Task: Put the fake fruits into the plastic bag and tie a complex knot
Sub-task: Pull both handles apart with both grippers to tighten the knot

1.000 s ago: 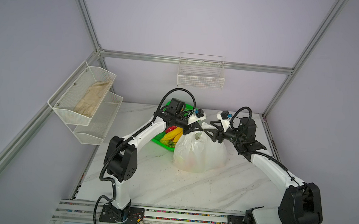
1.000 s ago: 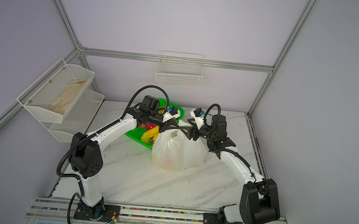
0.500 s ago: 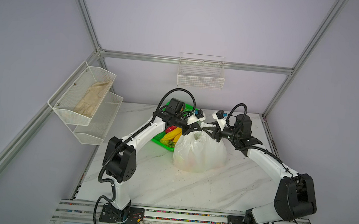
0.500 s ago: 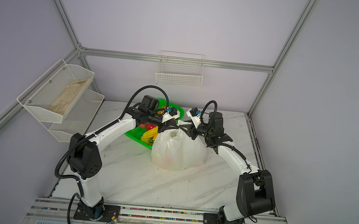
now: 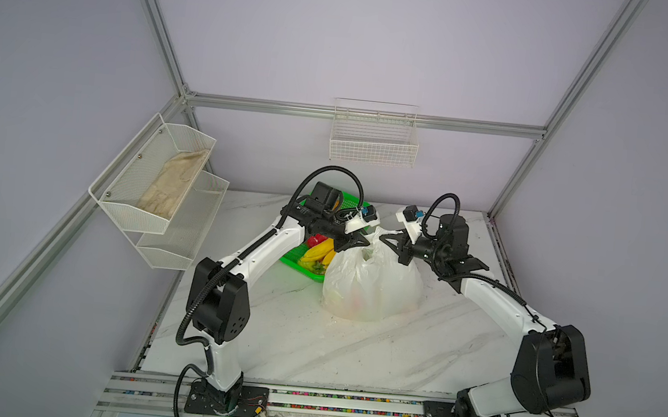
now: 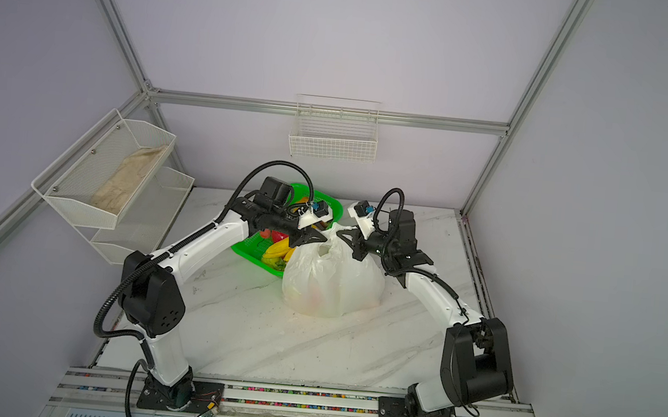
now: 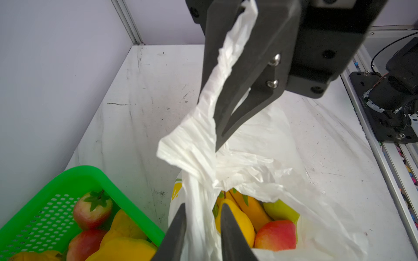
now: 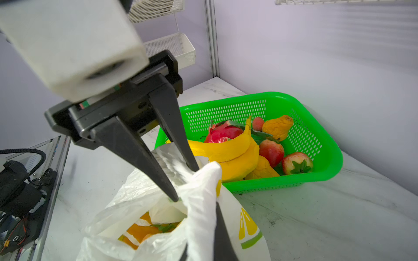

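- Several fruits (image 7: 276, 235) are already sitting inside the bag (image 5: 372, 288), which is standing on the counter (image 5: 310, 349) just beside the green basket (image 8: 226, 113). By the look of it, you are at the start of the tying stage.
- Your right claw (image 7: 222, 133) is pinching shut on one handle strip of the bag and holding it up above the mouth.
- Your left claw (image 8: 184, 184) is standing narrowly apart around the same handle, with the plastic running loosely between its fingers rather than being pinched.
- Between the two claws the handle is running as one bunched strip (image 7: 201, 169). It is not looking like a knot yet: the bag's mouth is gaping beneath it and the fruits are showing through.
- Leftover fruits (image 8: 235, 153) are lying in the basket, among them bananas, a dragon fruit and round red fruits, so the filling is arguably not complete.
- What is remaining, as far as you can judge: tying the complex knot.
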Robot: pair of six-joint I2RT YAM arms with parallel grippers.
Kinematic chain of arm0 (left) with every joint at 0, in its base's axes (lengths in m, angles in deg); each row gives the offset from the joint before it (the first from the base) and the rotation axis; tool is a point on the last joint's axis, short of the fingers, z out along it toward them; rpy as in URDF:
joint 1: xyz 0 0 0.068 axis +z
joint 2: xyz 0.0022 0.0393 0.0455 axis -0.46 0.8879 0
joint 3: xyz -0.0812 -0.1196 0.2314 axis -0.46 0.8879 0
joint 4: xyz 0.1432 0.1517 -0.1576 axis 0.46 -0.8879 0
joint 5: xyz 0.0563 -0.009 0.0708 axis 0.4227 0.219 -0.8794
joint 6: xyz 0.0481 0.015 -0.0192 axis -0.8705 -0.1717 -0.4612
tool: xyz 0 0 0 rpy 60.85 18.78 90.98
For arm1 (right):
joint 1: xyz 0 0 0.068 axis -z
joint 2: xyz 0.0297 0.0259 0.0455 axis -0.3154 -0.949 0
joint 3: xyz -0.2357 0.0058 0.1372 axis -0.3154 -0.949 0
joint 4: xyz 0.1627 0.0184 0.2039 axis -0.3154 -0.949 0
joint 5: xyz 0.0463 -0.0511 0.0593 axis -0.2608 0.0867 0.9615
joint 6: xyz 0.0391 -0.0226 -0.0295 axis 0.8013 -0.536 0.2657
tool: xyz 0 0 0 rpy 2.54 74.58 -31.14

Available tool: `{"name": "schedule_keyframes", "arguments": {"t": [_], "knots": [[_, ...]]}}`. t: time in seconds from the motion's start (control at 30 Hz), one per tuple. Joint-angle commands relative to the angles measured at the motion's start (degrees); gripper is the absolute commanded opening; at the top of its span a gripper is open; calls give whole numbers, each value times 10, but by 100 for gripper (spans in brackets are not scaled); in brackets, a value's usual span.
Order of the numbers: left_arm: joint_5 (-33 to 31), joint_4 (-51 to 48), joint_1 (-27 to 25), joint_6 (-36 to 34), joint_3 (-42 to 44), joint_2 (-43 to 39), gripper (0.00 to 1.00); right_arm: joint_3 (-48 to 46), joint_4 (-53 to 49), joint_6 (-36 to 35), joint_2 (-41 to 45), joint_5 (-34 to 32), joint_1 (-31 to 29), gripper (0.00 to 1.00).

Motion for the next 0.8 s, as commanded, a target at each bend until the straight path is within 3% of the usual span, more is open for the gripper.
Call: {"name": "schedule_keyframes", "arguments": {"t": [0.0, 0.2, 0.4, 0.53, 0.77], "knots": [[-1, -19, -4, -12, -50, -10, 26, -12, 37, 16, 21, 5, 0, 0], [-5, -29, -11, -14, -68, -6, 16, -17, 47, 21, 27, 7, 0, 0], [1, -26, -11, 1, -74, -16, 2, -30, 34, -1, 35, -10, 0, 15], [11, -21, -11, 11, -72, -20, 0, -38, 39, -4, 32, -11, 0, 23], [18, -14, -11, 23, -72, -22, 0, -46, 39, -13, 26, -22, -3, 28]]}}
